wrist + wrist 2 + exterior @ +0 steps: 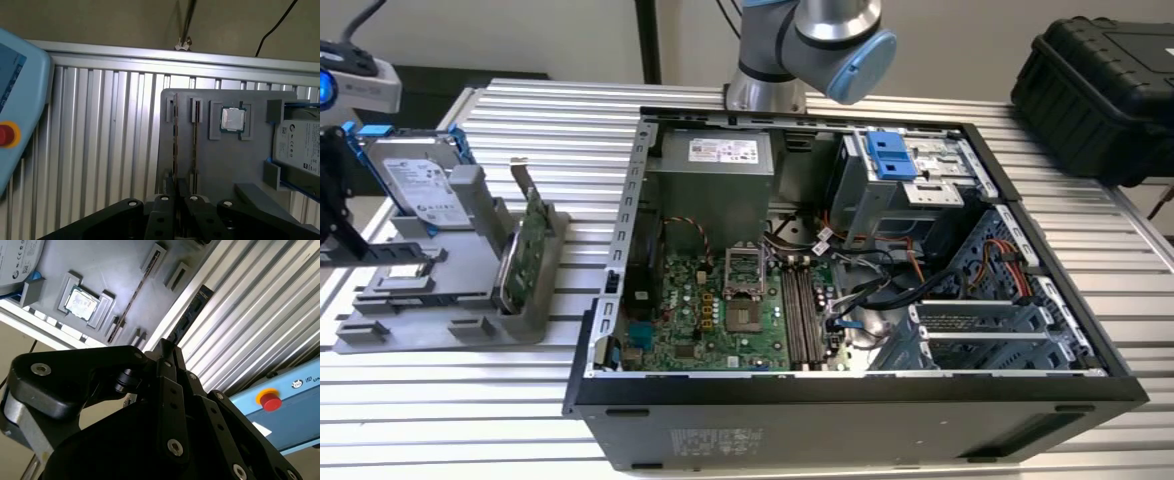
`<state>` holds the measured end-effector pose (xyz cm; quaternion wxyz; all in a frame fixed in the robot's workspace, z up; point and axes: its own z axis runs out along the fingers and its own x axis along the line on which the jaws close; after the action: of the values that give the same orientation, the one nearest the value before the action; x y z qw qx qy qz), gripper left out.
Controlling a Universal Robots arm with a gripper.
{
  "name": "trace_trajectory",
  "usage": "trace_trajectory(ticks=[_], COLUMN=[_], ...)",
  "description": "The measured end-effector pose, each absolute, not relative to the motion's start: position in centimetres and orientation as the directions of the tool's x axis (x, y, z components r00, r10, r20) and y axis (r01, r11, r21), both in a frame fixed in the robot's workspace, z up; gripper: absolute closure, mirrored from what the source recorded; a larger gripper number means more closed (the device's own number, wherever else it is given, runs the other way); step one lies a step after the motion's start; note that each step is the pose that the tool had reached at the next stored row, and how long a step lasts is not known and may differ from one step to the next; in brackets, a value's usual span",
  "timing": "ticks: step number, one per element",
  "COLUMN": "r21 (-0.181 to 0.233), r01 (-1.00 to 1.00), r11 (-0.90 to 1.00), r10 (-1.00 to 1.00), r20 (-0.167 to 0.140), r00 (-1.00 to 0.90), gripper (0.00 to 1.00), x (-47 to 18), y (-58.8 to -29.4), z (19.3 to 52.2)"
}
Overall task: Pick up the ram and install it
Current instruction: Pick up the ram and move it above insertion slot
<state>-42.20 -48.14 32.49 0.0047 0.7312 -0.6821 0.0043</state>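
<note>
**A:** Which step are we running?

**B:** We are holding the picked part; it is not yet installed. The gripper [177, 194] is clamping the ram [175, 140] by one end, jaws closed on it. The stick is pointing out over the grey holder [220, 170] and, as we judge, is hanging clear of it.

**A:** Where are we reading the ram best?

**B:** In the second wrist view, where it is showing its dark face against the ribbed table [260, 325].

**A:** What is installation calling for?

**B:** We are judging that it calls for aligning the stick with the slots [803, 310] in the case [854, 400], contact edge down, then pressing evenly.

**A:** What are we missing?

**B:** The finger links are hiding the pad contact and the gripped end. In the first wrist view the ram is showing edge-on, so we are not making out its chips. The slot latches are too small to judge.
</note>
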Motion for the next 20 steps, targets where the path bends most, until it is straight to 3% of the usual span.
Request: trace_trajectory(ticks=[20], r21=[0.001], r01=[-0.998], r11=[-0.069], r10=[-0.998], r20=[0.013], r00=[0.069], gripper=[1.00], x=[-42.20], y=[-48.14], z=[32.93])
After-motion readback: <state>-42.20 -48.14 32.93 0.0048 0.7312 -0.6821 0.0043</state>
